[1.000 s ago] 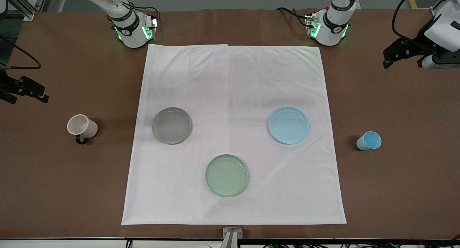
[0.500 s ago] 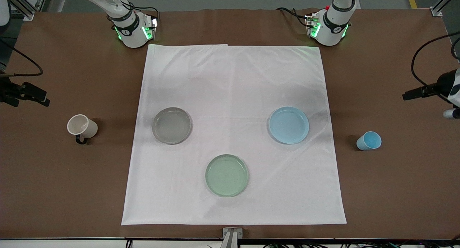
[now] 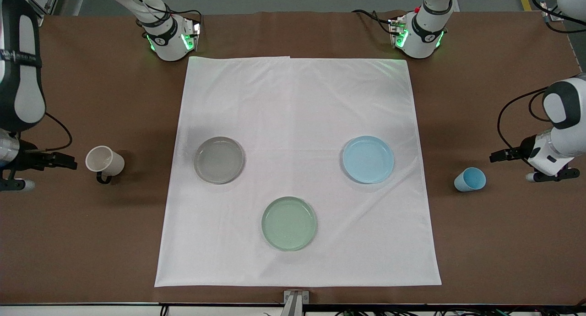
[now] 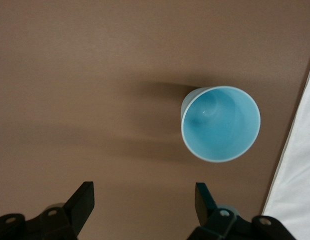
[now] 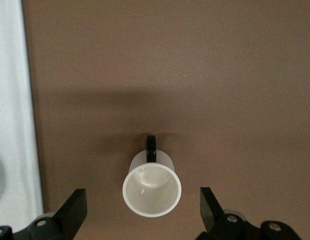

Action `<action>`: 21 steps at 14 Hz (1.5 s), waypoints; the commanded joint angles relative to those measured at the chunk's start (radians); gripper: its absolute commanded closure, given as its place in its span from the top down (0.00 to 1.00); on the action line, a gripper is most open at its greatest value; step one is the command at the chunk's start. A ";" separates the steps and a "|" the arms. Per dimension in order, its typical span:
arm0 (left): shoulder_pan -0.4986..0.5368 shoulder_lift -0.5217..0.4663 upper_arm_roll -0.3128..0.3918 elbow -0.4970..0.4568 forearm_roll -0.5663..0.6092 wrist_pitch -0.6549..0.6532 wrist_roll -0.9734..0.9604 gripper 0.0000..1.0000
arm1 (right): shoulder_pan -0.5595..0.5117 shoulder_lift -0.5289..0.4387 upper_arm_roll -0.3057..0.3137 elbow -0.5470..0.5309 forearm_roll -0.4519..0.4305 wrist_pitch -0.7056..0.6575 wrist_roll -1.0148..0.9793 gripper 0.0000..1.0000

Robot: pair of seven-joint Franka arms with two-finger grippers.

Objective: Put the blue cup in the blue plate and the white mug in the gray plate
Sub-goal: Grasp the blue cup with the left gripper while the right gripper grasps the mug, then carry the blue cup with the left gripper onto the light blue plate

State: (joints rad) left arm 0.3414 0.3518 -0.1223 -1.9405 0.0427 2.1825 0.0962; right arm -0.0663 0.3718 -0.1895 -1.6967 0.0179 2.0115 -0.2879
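Note:
The blue cup (image 3: 470, 179) stands on the brown table toward the left arm's end, off the cloth. My left gripper (image 3: 498, 156) hangs open beside it; in the left wrist view the blue cup (image 4: 220, 123) lies ahead of the open left gripper (image 4: 144, 200), off to one side. The white mug (image 3: 104, 162) stands toward the right arm's end. My right gripper (image 3: 68, 162) is open beside it; in the right wrist view the white mug (image 5: 152, 187) shows between the fingers of the right gripper (image 5: 143, 205). The blue plate (image 3: 368, 159) and gray plate (image 3: 219, 160) lie empty on the cloth.
A pale green plate (image 3: 289, 223) lies on the white cloth (image 3: 297, 100), nearer the front camera than the other two plates. The cloth's edge shows in the left wrist view (image 4: 297, 190) and in the right wrist view (image 5: 12, 100).
Both arms have swung down from the table's ends. The left gripper has come close to the blue cup and the right gripper close to the white mug. Cups and plates have not moved.

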 commanded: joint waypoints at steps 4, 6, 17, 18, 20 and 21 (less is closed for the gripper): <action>-0.015 0.073 -0.011 0.015 -0.003 0.091 -0.001 0.65 | -0.027 0.078 0.013 -0.144 0.080 0.240 -0.118 0.99; -0.019 0.090 -0.011 0.032 -0.006 0.095 -0.006 0.61 | -0.027 0.114 0.013 -0.147 0.082 0.280 -0.145 0.97; -0.016 0.096 -0.098 0.034 -0.050 0.111 -0.033 0.01 | -0.033 0.171 0.015 -0.182 0.123 0.334 -0.229 0.67; -0.016 0.072 -0.130 0.035 -0.050 0.065 -0.088 0.01 | -0.033 0.171 0.015 -0.182 0.123 0.331 -0.229 0.62; -0.016 0.032 -0.216 0.038 -0.050 -0.012 -0.234 0.01 | -0.033 0.171 0.015 -0.182 0.123 0.329 -0.229 0.52; -0.016 0.027 -0.268 0.035 -0.050 -0.029 -0.331 0.01 | -0.033 0.171 0.015 -0.182 0.123 0.329 -0.228 0.47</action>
State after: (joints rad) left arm 0.3251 0.4306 -0.3166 -1.8859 0.0065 2.2051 -0.1054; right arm -0.0826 0.5586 -0.1886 -1.8588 0.1179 2.3388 -0.4895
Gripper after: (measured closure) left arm 0.960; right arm 0.471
